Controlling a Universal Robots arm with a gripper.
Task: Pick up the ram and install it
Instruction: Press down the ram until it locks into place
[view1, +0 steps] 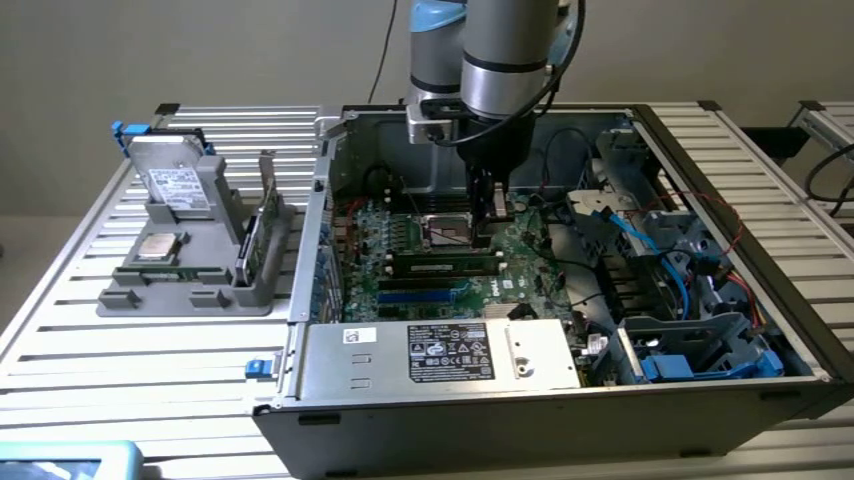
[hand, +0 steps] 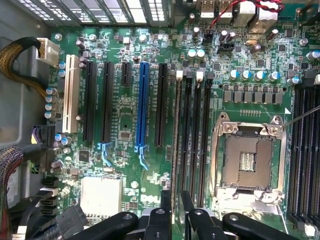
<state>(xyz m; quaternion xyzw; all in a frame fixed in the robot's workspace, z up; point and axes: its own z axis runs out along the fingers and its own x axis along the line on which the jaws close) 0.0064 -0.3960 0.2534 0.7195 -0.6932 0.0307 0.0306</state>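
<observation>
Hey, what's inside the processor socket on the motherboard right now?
The processor socket is empty: bare dark contact fields show inside it, with no chip seated. Nothing covers its inside in the wrist view; the gripper hides the strip of motherboard beside one end.
</observation>
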